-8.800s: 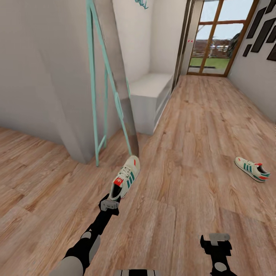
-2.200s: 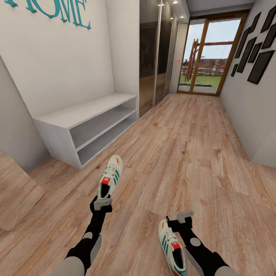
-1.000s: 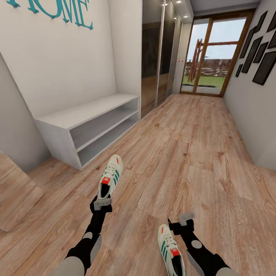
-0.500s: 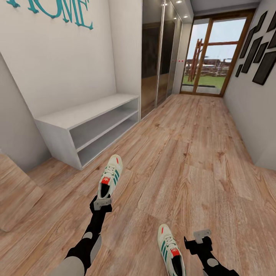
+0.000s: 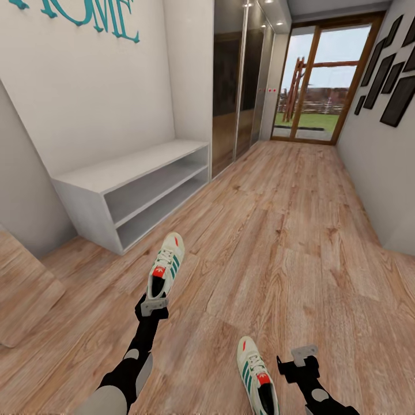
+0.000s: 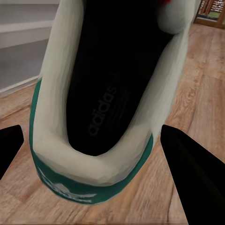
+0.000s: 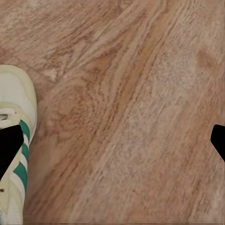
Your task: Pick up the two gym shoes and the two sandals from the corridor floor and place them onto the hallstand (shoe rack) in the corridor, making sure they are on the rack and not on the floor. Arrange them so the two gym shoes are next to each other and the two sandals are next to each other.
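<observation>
Nothing yet on a rack, as far as visible. One gym shoe (image 5: 166,262) carried heel-first by the left gripper (image 5: 153,305), clenched on its heel collar; in the left wrist view the dark insole and green heel tab (image 6: 89,185) sit right between the fingers. Second gym shoe (image 5: 257,377) lying on the corridor floor (image 5: 288,230) at the near edge of the head view, just beside the right gripper (image 5: 304,354), which hangs apart from it with jaws spread wide and nothing between them. Probably left to do: grasp that shoe, find both sandals, reach the hallstand.

Nearby at the left wall: a low white two-tier bench (image 5: 132,190) under teal lettering (image 5: 86,14), plain wall above, likely the target. Beyond it mirrored wardrobe doors (image 5: 236,86), a glazed door (image 5: 317,80) at the far end, dark frames (image 5: 397,69) on the right wall. Open planks ahead, no obstacle.
</observation>
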Robot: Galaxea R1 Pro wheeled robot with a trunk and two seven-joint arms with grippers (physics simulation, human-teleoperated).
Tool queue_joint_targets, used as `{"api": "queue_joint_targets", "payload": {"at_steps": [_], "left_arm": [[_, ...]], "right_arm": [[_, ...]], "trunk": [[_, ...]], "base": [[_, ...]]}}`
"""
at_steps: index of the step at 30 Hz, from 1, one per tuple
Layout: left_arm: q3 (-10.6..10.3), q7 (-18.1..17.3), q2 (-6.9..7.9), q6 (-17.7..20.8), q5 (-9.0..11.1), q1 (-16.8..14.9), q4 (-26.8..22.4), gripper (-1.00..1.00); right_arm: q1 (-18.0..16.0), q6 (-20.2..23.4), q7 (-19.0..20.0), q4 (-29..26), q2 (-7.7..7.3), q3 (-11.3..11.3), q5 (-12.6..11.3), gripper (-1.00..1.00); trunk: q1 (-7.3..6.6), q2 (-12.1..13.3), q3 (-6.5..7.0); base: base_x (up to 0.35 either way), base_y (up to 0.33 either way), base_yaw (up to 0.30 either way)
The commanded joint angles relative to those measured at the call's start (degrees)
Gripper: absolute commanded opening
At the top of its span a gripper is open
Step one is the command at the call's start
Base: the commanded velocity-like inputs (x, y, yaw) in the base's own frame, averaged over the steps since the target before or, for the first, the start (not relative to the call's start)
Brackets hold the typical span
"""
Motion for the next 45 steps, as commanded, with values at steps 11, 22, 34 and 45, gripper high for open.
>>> {"api": "queue_joint_targets", "payload": {"at_steps": [11, 22, 34, 45], "left_arm": [[-0.75, 0.04, 0.00, 0.03, 0.12, -0.01, -11.91, -1.00], [-0.90, 0.12, 0.00, 0.19, 0.20, -0.01, -15.76, -1.00], [-0.98, 0.12, 0.00, 0.18, 0.20, 0.00, -14.68, -1.00], [-0.98, 0.12, 0.00, 0.18, 0.20, -0.01, -14.65, -1.00]], "right_arm": [[0.02, -0.01, 0.07, 0.12, 0.05, 0.08, 0.02, 1.00], [0.10, 0.02, 0.37, 2.89, 7.83, 0.17, 0.07, 1.00], [0.18, -0.04, 0.55, 4.91, 8.49, 0.03, -0.13, 1.00], [0.19, -2.73, 0.53, 6.49, 7.82, -0.06, -0.27, 1.00]], "trunk": [[0.10, -0.06, -0.89], [0.28, -0.15, -2.44], [0.41, -0.22, -3.55], [0.51, -0.27, -4.44]], "base": [[0.000, 0.000, 0.000], [0.000, 0.000, 0.000], [0.000, 0.000, 0.000], [0.000, 0.000, 0.000]]}}
